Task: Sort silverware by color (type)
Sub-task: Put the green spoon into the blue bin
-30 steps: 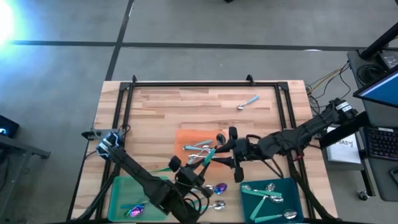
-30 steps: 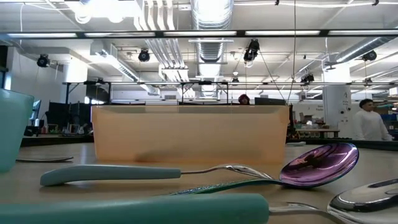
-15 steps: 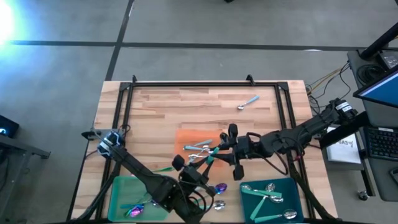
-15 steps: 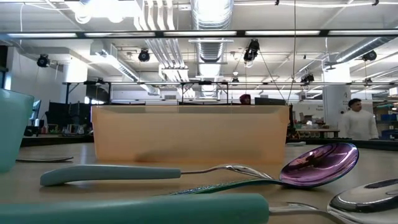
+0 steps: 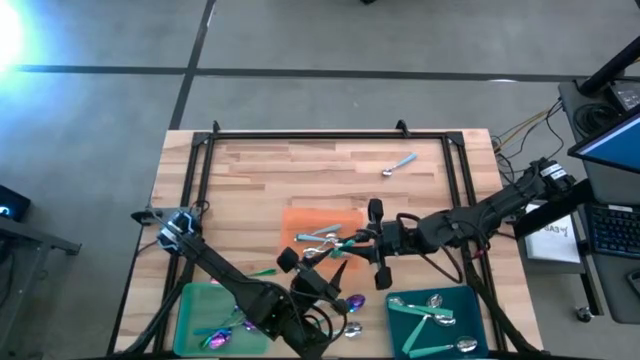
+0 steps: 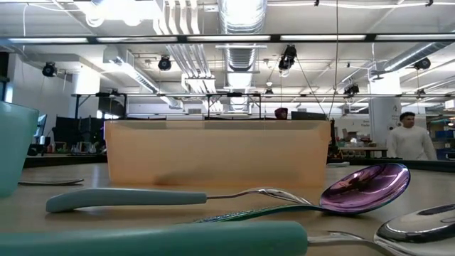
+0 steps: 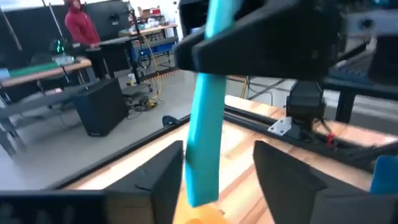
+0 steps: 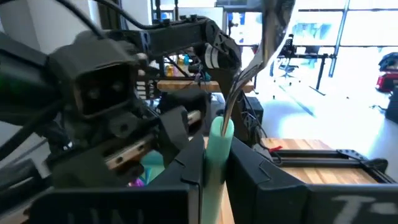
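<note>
Teal-handled spoon [image 8: 219, 152] stood pinched between the right gripper's [image 5: 352, 243] closed fingers [image 8: 258, 180], while the left gripper's [image 5: 296, 268] fingers [image 7: 283, 174] gaped wide either side of its handle.

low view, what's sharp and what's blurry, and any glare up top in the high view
Low view: the purple spoon bowl is fairly sharp, the nearest teal handle a soft blur. High view: a bright white-blue glare blows out the upper left corner, over the floor.
</note>
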{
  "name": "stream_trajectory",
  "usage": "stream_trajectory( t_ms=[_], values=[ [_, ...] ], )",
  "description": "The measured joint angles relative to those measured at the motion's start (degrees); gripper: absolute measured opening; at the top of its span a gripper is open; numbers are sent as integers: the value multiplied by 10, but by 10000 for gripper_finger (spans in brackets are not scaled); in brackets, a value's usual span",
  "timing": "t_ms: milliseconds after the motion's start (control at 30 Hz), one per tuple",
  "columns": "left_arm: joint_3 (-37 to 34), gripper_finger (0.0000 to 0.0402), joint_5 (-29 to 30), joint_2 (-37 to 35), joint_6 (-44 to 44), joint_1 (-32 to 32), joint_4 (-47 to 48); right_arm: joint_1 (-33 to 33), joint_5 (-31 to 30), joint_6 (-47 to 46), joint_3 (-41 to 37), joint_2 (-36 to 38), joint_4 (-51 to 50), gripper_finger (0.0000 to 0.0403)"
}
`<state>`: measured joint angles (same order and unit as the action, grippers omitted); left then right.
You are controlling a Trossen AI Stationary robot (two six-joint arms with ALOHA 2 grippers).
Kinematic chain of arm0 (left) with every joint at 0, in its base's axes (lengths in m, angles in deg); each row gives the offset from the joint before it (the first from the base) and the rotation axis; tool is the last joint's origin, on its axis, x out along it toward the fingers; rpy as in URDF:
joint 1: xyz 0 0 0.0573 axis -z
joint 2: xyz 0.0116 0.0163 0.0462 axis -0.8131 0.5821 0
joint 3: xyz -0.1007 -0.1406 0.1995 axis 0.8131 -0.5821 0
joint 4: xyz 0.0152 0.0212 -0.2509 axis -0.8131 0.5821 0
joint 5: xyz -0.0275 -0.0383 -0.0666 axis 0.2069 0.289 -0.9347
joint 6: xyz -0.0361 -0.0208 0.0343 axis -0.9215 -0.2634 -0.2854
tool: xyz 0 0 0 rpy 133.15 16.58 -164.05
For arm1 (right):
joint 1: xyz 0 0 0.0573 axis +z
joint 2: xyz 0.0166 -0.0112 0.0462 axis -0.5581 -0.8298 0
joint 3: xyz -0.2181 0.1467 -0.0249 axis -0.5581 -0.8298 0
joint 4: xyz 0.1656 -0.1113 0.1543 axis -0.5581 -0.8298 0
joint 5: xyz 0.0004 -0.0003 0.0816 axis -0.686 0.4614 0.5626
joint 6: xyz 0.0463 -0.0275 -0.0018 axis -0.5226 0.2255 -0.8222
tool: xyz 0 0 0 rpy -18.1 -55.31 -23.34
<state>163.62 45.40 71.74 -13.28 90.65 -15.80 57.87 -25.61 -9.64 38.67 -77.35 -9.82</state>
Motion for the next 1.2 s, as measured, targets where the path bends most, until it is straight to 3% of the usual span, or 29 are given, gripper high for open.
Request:
stream_trajectory(
  t_ms=[167, 300, 400, 633, 833, 1000, 1200],
  values=[
    [26, 214, -10, -1, 34, 1, 12, 0, 0, -36, 22, 27, -96, 29],
    [51, 213, -53, -1, 34, 2, 54, 0, 16, -108, 65, 38, -261, 29],
    [59, 205, -70, -1, 34, 2, 81, 3, 89, -200, 90, 36, -380, 29],
    [62, 185, -81, -1, 28, 3, 108, 75, 270, -416, 64, 24, -429, 29],
    [64, 180, -81, -1, 27, 5, 131, 180, 270, -536, 37, 24, -449, 29],
    [64, 180, -112, -1, 17, 5, 164, 253, 207, -618, 7, 21, -488, 29],
    [72, 180, -125, -1, -17, 5, 198, 290, 181, -720, -26, 2, -565, 29]
  ],
)
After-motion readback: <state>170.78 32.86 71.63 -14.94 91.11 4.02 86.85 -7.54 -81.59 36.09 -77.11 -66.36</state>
